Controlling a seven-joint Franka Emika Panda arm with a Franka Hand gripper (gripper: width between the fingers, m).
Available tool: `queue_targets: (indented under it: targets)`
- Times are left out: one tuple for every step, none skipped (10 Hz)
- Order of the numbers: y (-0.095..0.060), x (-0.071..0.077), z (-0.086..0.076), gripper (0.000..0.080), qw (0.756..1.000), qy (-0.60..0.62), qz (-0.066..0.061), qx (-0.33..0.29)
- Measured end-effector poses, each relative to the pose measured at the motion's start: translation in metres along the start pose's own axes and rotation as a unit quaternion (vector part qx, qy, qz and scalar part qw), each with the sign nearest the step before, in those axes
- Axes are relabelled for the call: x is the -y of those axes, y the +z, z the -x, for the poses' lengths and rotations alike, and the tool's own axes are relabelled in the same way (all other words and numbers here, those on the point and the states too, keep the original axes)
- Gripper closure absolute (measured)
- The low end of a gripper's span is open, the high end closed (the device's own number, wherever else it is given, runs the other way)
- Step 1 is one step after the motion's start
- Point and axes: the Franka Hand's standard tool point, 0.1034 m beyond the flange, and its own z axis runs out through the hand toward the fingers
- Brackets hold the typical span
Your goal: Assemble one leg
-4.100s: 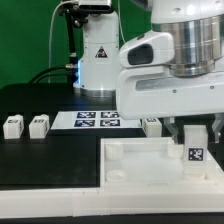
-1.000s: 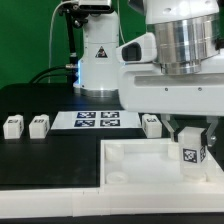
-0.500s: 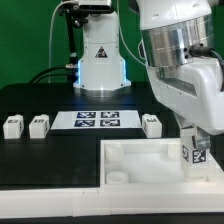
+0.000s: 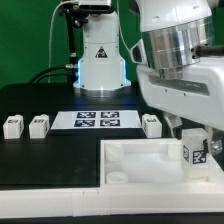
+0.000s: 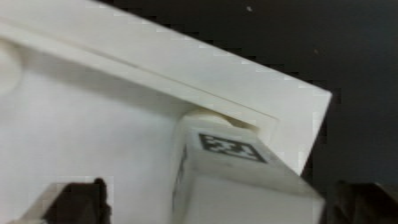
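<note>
**Leg (image 4: 195, 153) standing in tray (image 4: 140, 170) corner, claw (image 4: 195, 138) over it**

The tray is sitting at the worktop's (image 4: 50, 160) near edge, toward the exterior view's right corner. The leg is standing at the tray's near corner on that side, tag facing the exterior camera. The claw's fingers are flanking the leg's top; can't tell if they're actually clamping it. Three spare legs (image 4: 39, 125) and the marker board (image 4: 97, 120) are lying farther back.
</note>
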Motion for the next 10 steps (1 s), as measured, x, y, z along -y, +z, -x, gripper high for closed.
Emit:
queue_targets:
  targets:
    - [0.0014, 0.0016, 0.0021, 0.0157, 0.998, -0.064, 0.011, 0.005]
    - [0.0011, 0.001, 0.0005, 0.0151, 0.995, -0.099, 0.01, 0.003]
    - [0.0015, 0.0, -0.0003, 0.015, 0.987, -0.16, 0.011, 0.004]
    - [0.0016, -0.0003, -0.0004, 0.015, 0.979, -0.206, 0.011, 0.005]
    - [0.0013, 0.0001, -0.0004, 0.015, 0.97, -0.243, 0.011, 0.005]
    - [-0.0023, 0.0023, -0.0017, 0.015, 0.94, -0.341, 0.026, 0.0]
    - [-0.0051, 0.0056, -0.0033, 0.015, 0.911, -0.412, 0.031, -0.005]
    - [-0.0052, 0.0059, -0.0041, 0.015, 0.902, -0.43, 0.03, -0.007]
    - [-0.0049, 0.0059, -0.004, 0.015, 0.905, -0.425, 0.029, -0.007]
    - [-0.0047, 0.0059, -0.0038, 0.0272, 0.913, -0.407, 0.029, -0.007]
